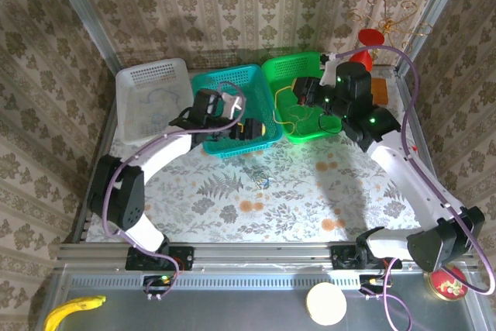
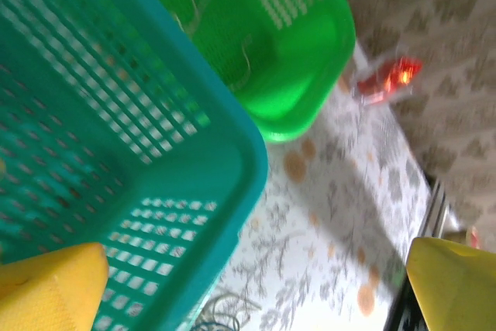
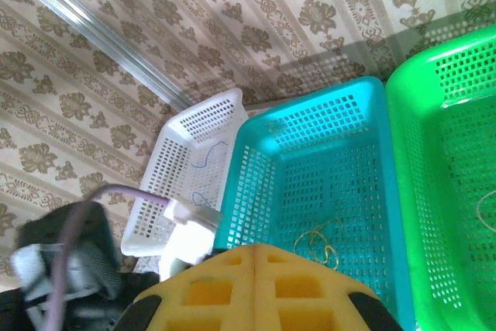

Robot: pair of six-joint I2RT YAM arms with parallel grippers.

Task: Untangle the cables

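Observation:
A small tangle of thin cables [image 1: 260, 178] lies on the floral cloth just in front of the teal basket [image 1: 208, 83]; it shows blurred at the lower edge as cables [image 2: 221, 314]. A brown-yellow cable [image 3: 319, 239] lies in the teal basket [image 3: 372, 145], a bluish cable [image 3: 205, 159] in the white basket [image 3: 182, 153], and a pale cable [image 2: 186, 5] in the green basket [image 2: 310, 91]. My left gripper [image 1: 249, 128] hovers open over the teal basket's front right corner, left gripper [image 2: 256, 269] with fingers [image 2: 46, 292] wide apart. My right gripper [image 1: 301, 97] hangs over the green basket [image 1: 306, 63]. The right gripper [image 3: 256, 269] is shut on a yellow cable.
Three baskets stand in a row at the back: white basket [image 1: 151, 75], teal, green. A red funnel-like object [image 1: 370, 39] stands behind the green basket. On the near shelf lie a banana [image 1: 74, 309], a round white lid [image 1: 325, 304] and a red tin [image 1: 448, 281].

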